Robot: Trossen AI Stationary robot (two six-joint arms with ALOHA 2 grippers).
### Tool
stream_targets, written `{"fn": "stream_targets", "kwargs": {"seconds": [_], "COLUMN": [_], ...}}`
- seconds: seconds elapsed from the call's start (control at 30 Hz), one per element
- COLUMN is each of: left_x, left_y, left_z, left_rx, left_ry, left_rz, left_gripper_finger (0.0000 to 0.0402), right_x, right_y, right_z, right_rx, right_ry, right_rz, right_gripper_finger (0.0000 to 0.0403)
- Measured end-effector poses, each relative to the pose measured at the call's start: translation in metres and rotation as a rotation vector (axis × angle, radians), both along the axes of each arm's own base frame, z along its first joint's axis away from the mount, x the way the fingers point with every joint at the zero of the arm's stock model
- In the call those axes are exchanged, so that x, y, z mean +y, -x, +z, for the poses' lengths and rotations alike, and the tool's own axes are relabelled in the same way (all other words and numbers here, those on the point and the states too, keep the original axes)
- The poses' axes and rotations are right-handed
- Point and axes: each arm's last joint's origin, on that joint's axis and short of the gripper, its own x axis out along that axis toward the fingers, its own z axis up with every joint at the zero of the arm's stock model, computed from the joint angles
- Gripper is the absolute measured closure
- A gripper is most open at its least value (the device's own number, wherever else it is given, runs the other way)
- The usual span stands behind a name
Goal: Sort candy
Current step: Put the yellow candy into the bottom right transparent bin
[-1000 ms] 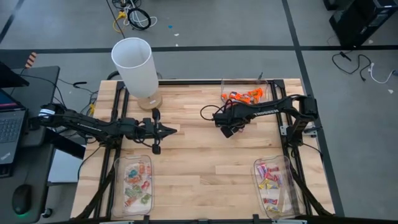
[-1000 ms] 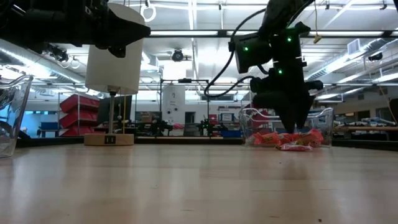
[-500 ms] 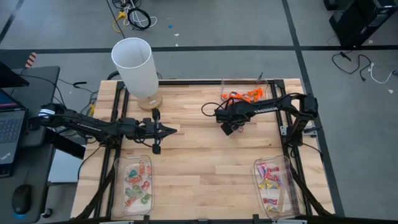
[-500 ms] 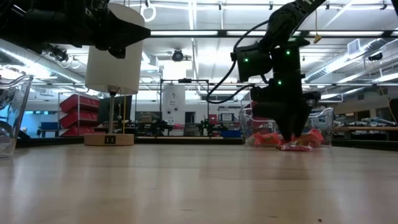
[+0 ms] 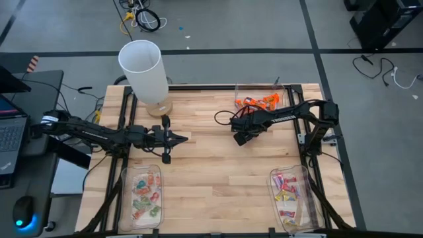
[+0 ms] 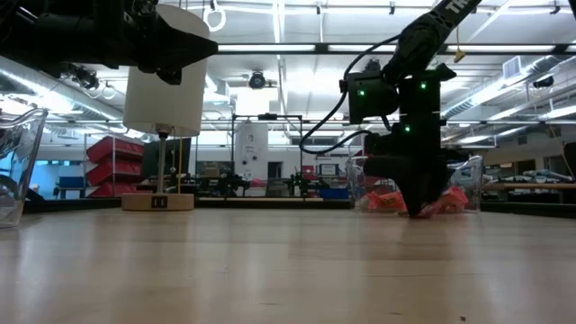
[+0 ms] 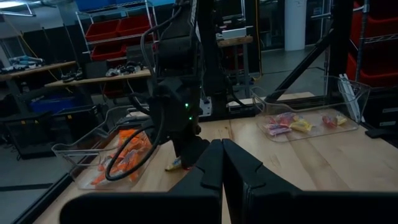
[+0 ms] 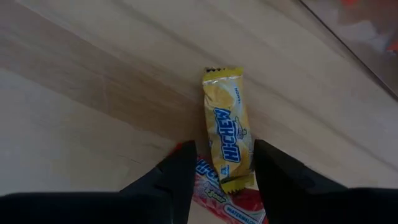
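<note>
Yellow candy [image 8: 227, 130] lies on the desk [image 5: 211, 165] between the right pincer's [image 8: 217, 177] spread fingers, long axis pointing away; left pincer [image 7: 222, 163] pressed together, farther.

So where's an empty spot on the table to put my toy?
The bare wood between the green candy tray and the pink candy tray is free. It is crowded by the orange candy tray, where the right gripper straddles a yellow candy.
</note>
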Motion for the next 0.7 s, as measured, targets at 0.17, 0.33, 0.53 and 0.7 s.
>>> {"fn": "stream_targets", "kwargs": {"seconds": [0.17,0.33,0.53,0.7], "left_x": [0.0,0.0,0.0,0.0], "left_y": [0.0,0.0,0.0,0.0], "left_z": [0.0,0.0001,0.0,0.0001], "left_rx": [0.0,0.0,0.0,0.0], "left_ry": [0.0,0.001,0.001,0.001], "left_rz": [0.0,0.001,0.0,0.0], "left_gripper_finger": [0.0397,0.0397,0.0397,0.0397], "right_x": [-0.0004,-0.0005,-0.0006,0.001], "right_y": [-0.0052,-0.0066,-0.0068,-0.0071], "right_z": [0.0031,0.0036,0.0036,0.0037], "right_rx": [-0.022,-0.034,-0.037,-0.036], "right_ry": [-0.007,-0.007,-0.006,0.012], "right_rz": [0.001,0.001,-0.008,-0.014], "right_gripper_finger": [0.0269,0.0287,0.0317,0.035]}}
